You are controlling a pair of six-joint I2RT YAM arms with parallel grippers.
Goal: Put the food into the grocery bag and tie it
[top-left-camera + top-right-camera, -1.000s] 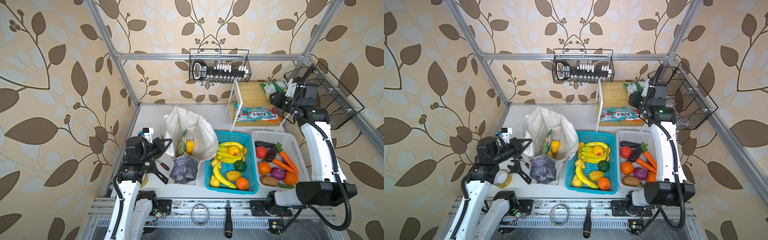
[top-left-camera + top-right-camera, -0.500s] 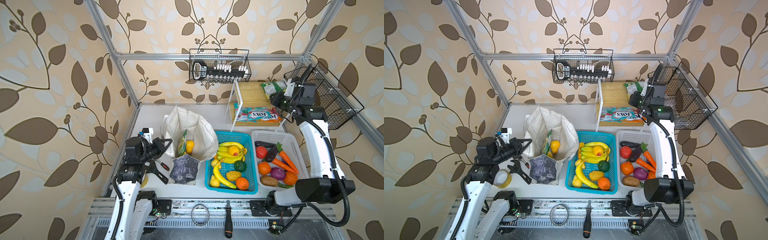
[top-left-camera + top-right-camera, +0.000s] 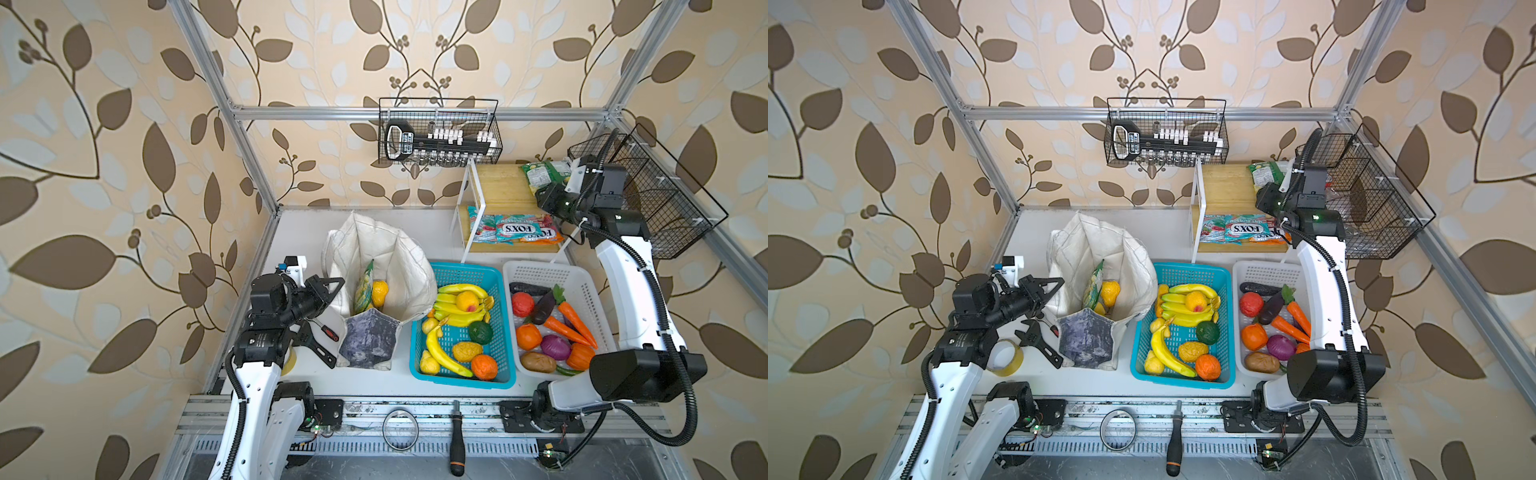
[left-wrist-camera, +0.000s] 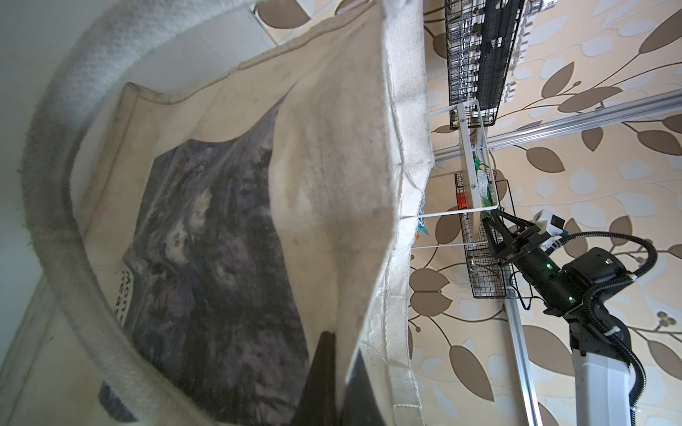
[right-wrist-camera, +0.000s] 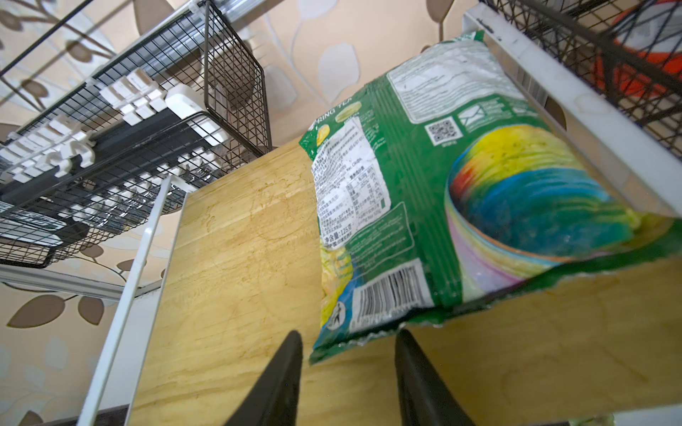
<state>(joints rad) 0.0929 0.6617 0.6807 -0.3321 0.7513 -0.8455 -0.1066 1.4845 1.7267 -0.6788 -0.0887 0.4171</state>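
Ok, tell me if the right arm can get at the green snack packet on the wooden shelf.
Probably yes: the right gripper sits open right at the snack packet's near edge on the wooden shelf, nothing between them.

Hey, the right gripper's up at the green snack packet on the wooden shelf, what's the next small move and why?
Probably ease the right gripper slightly forward and close it on the near edge of the green snack packet. Its jaws stand open with that edge just between them, unpinched. The left gripper is shut on the rim of the grocery bag, holding its mouth open.
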